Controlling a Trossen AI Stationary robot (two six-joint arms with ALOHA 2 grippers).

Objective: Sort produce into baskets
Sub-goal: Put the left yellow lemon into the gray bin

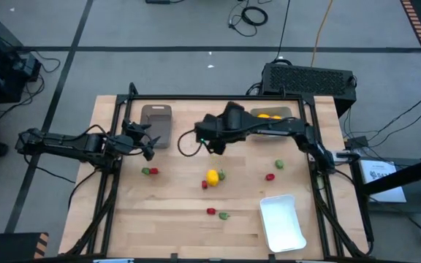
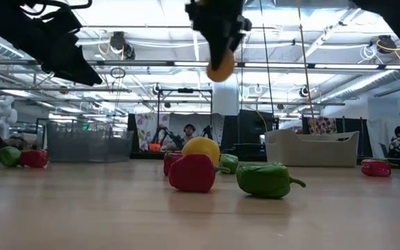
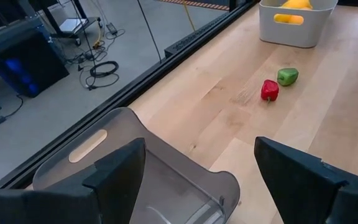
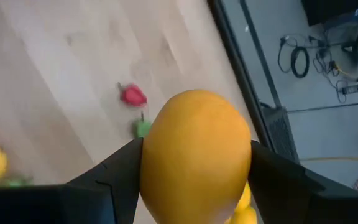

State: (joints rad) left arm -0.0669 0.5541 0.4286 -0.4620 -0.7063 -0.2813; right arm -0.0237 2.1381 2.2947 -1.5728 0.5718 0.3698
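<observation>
grey tiled floor point(image 1: 167, 29) strewn with black cables point(image 1: 253, 14) surrounds the wooden tabletop point(image 1: 174, 212); bright ceiling lights point(image 2: 325, 28) fill the workshop behind.

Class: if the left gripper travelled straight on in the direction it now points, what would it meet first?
Probably the bare wooden tabletop beyond the brown-grey translucent plastic basket, which lies low and to the left in the open left gripper's wrist view; how near is unclear.

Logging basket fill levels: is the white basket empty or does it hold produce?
Empty. From above, the white basket shows only its bare white floor; the peppers lie outside it on the table.
</observation>
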